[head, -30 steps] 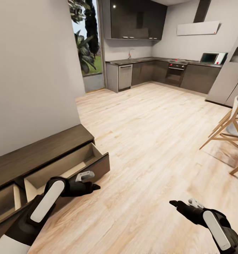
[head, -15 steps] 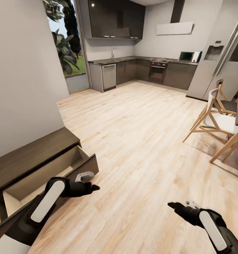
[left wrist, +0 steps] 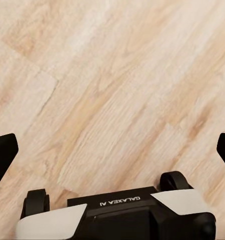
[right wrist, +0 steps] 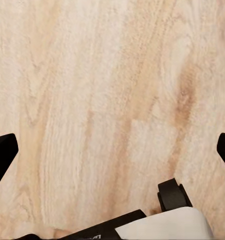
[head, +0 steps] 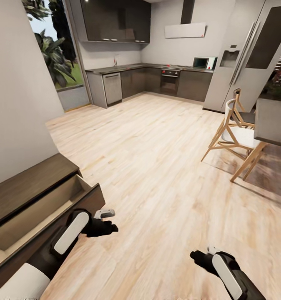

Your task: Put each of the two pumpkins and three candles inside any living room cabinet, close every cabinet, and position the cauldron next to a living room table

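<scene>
The cabinet (head: pixel 30 189), a long low unit of dark brown wood with a flat top, stands along the pale wall at the left of the head view; one drawer (head: pixel 53 206) is pulled out, showing a pale beige interior, and its plain dark front lies just beside the left gripper (head: pixel 109 227), which hangs over the floor at the drawer's outer corner; the right gripper (head: pixel 196 256) is well apart from the cabinet, low at the right; in each wrist view the two black fingertips (left wrist: pixel 2 155) (right wrist: pixel 2 152) stand far apart at the picture's edges with nothing between them, so both pincers are spread wide and empty; beneath them runs the floor (head: pixel 157 166), light wooden planks with visible grain; farther off, two wooden chairs (head: pixel 236 137) with splayed legs stand by a grey tabletop (head: pixel 274 121); beyond are dark glossy kitchen cabinets (head: pixel 115 21), one oven (head: pixel 169 79), one microwave (head: pixel 201 62) and a tall grey fridge (head: pixel 249 54).
</scene>
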